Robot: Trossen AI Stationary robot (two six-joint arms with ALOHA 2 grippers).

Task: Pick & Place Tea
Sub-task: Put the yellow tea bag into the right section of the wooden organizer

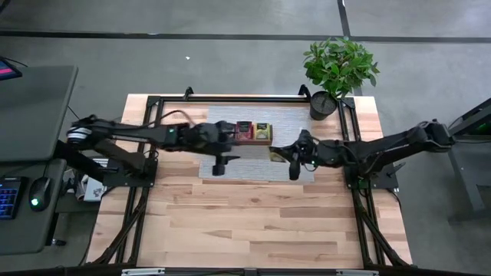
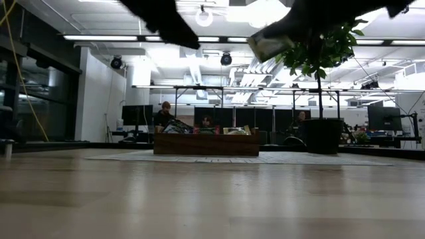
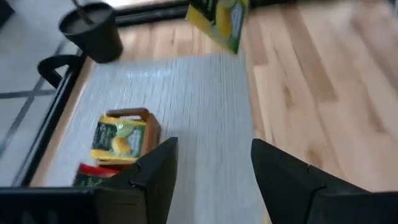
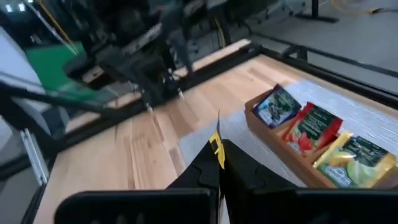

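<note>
A wooden counter (image 1: 253,222) is seen from above, with a grey mat (image 1: 230,146) laid at its far middle and a potted plant (image 1: 337,73) at the far right corner. On the mat, a brown wooden tray (image 1: 253,133) is shown with three compartments. In the right wrist view the compartments are seen filled with upright packets: dark ones (image 4: 278,107) at one end, red ones (image 4: 314,127) in the middle and yellow-green ones (image 4: 356,160) at the other end.

The left claw (image 1: 219,163) is held over the mat, just beside the tray's near edge; in the left wrist view its fingers (image 3: 155,171) are seen standing wide apart, with nothing between them, above bare mat.

The right claw (image 1: 294,169) is held above the mat's right edge, just right of the tray. It is closed on a single yellow-green tea packet (image 4: 217,148), seen edge-on between the fingertips in its own wrist view. The same packet (image 3: 219,20) is seen hanging tilted in the air in the left wrist view and, in the low view, lifted clear of the counter (image 2: 269,45), higher than the tray and to its right.

Workstations are visible in the room beyond.
</note>
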